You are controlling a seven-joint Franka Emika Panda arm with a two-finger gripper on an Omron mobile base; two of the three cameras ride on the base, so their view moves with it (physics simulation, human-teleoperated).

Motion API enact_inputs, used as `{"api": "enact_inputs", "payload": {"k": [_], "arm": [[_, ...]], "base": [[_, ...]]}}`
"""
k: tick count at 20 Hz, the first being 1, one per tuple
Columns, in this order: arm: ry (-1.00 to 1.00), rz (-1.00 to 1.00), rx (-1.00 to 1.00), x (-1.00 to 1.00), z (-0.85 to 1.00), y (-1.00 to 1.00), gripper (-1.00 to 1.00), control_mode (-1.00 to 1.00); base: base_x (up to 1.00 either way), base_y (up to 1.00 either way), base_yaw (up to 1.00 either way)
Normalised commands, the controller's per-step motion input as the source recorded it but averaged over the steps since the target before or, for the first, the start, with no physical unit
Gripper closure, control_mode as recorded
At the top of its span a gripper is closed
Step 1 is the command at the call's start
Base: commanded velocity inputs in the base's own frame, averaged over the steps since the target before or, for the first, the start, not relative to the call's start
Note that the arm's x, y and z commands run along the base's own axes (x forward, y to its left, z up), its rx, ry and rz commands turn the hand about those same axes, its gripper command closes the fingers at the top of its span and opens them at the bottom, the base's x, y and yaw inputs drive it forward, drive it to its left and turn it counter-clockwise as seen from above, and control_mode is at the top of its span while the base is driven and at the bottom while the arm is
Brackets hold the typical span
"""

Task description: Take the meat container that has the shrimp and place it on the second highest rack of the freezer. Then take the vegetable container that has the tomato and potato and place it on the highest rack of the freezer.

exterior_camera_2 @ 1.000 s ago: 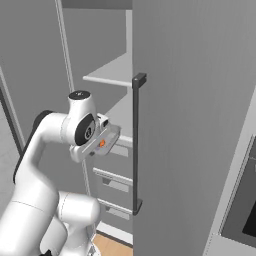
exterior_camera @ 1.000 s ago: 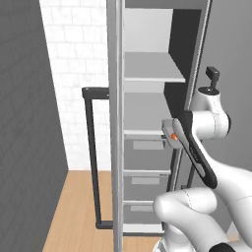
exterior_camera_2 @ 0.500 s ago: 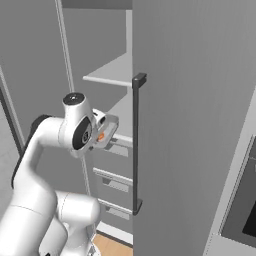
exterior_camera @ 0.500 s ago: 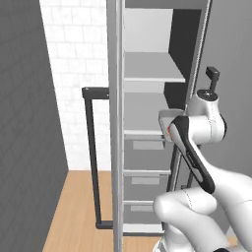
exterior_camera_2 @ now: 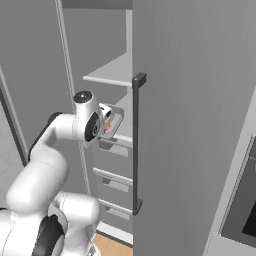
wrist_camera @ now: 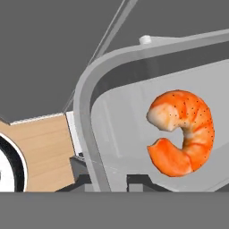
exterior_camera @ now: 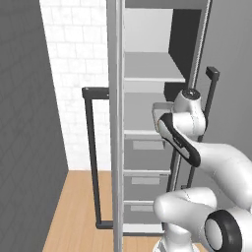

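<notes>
Gripping the rim of the small rectangular grey see-through plastic meat container (wrist_camera: pixel 134 116), the pincer (wrist_camera: pixel 114 182) is seen with its two dark fingertips drawn close together on that rim, at the bottom of the hand view. A small curled orange-and-white shrimp (wrist_camera: pixel 182 133) lies on the tray floor, toward one side and apart from the raised rim. In the right base view the meat container (exterior_camera_2: pixel 113 122) is held tilted at the end of the white arm, just in front of the open tall grey freezer (exterior_camera_2: pixel 190 125), near the level of the lower of its two pale shelves. In the left base view only a pale edge of the tray (exterior_camera: pixel 156 114) is visible, beside the arm's wrist. The flat pale grey highest rack (exterior_camera: pixel 150 68) lies bare above it. Open room remains between the tray and the grey door edge (exterior_camera: pixel 117 123) at left; the long black bar handle (exterior_camera_2: pixel 136 145) stands close at right.
</notes>
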Motion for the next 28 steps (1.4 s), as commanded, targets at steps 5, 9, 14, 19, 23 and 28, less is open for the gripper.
{"api": "enact_inputs", "payload": {"k": [5,9,14,19,23,28], "arm": [[0.0,-0.08,0.0,0.58,-0.22,0.0,1.0,-1.0],[0.0,-0.07,0.0,0.43,-0.33,0.0,1.0,-1.0],[0.0,-0.05,0.0,0.45,-0.2,-0.07,1.0,-1.0],[0.0,0.0,0.0,0.52,-0.13,-0.13,1.0,-1.0],[0.0,0.0,0.0,0.45,-0.14,-0.16,1.0,-1.0],[-0.02,0.0,0.0,0.45,-0.18,-0.12,1.0,-1.0]], "base": [[0.0,0.0,0.0],[0.0,0.0,0.0],[0.0,0.0,0.0],[0.0,0.0,0.0],[0.0,0.0,0.0],[0.0,0.0,0.0]]}}
